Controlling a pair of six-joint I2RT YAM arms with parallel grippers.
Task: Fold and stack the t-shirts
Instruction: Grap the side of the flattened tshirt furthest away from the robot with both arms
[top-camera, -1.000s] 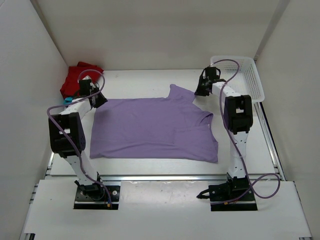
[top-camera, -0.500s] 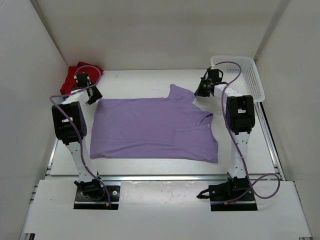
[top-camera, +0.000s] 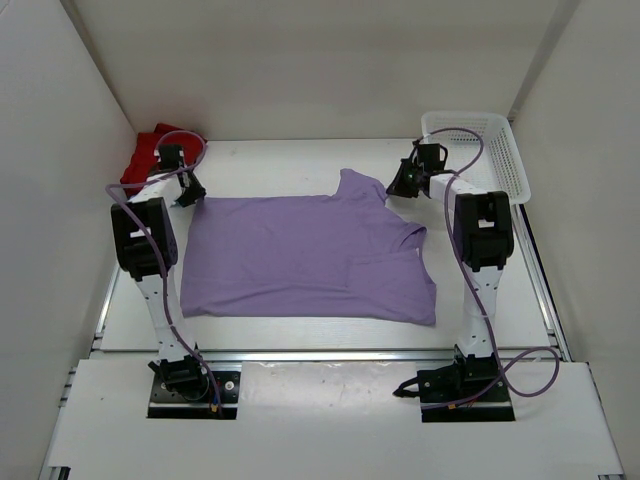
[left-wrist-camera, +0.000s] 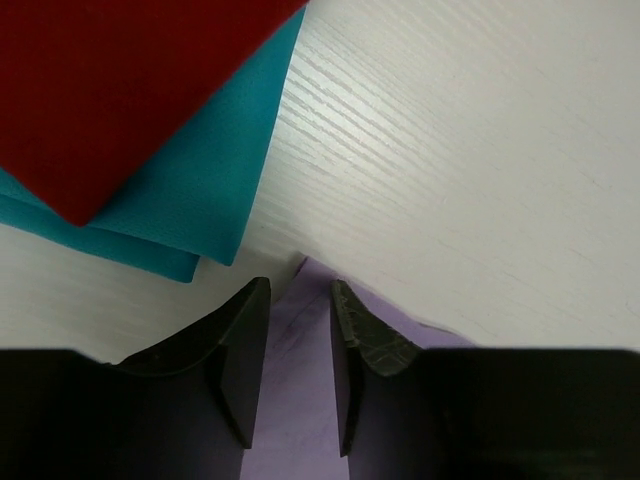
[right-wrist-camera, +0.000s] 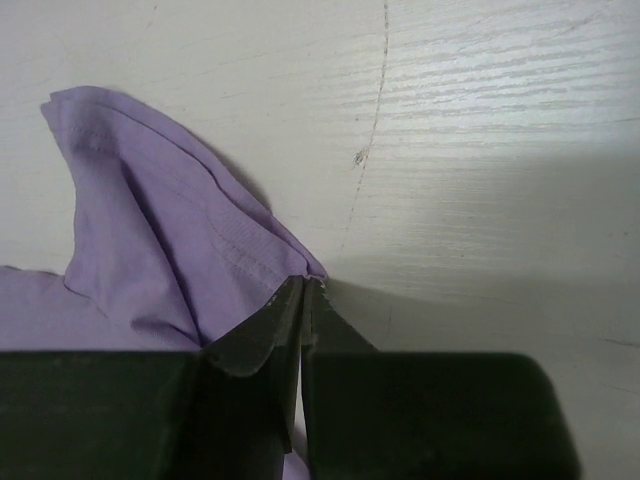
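Nearest the arm bases, the lilac t-shirt (top-camera: 310, 260) lies spread flat across the middle of the tabletop (top-camera: 290, 160), its near hem straight and its right side rumpled, with one sleeve folded in.

At the shirt's far-left corner, the left pincer (left-wrist-camera: 300, 290) stands part-open: its two fingers straddle the tip of the corner, cloth showing in the gap between them, but they have not closed on it.

At the far-right, the right pincer (right-wrist-camera: 305, 285) is closed tight, and a thin fold of the sleeve edge appears caught between its tips.

Just beyond the left pincer, in the far-left corner, the red t-shirt (left-wrist-camera: 130, 80) rests folded on the teal t-shirt (left-wrist-camera: 200, 210). The white mesh basket (top-camera: 495, 150) stands at the far right, apart from the cloth.

Risks, as judged from this arrangement:
- The left fingers reach only the very tip of the corner, so a closure may miss or slip off, and a lift would then raise one side only and skew the fold.
- The right hold is shallow, on a bunched edge, and could pull free under tension.
- The left pincer works close to the folded pair, so a wide sweep might drag or disturb that stack.
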